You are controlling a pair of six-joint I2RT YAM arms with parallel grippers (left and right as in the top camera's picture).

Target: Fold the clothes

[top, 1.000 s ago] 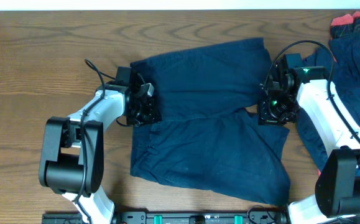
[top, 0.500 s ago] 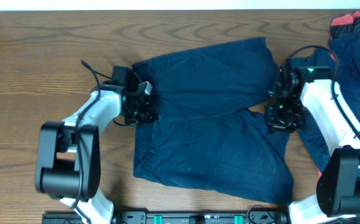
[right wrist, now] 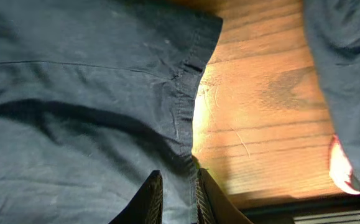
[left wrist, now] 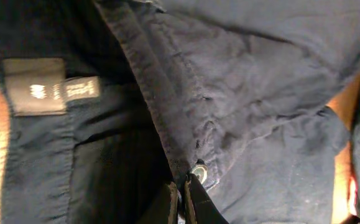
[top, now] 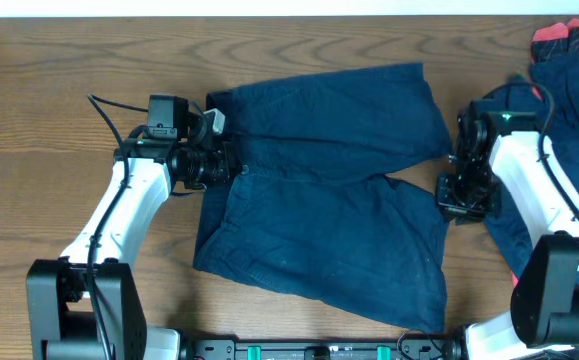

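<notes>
The navy shorts (top: pixel 329 200) lie spread in the middle of the table, waistband to the left and two wide legs to the right. My left gripper (top: pixel 229 168) is shut on the waistband. In the left wrist view its fingertips (left wrist: pixel 183 194) pinch the band just below a metal button (left wrist: pixel 199 172), beside a grey label (left wrist: pixel 38 93). My right gripper (top: pixel 449 200) is part open over the side hem of the nearer leg. In the right wrist view that hem (right wrist: pixel 186 118) runs down between the narrowly spaced right gripper (right wrist: pixel 178 190) fingers.
More navy clothes (top: pixel 574 110) are heaped at the table's right edge, with a red-trimmed piece (top: pixel 567 38) in the far corner. Bare wood (top: pixel 49 100) lies left of the shorts. Another garment's edge (right wrist: pixel 347 74) shows in the right wrist view.
The left gripper has closed on the waistband and drawn it left and up. The right gripper has shifted right and nearer. The shorts have slid leftward.
</notes>
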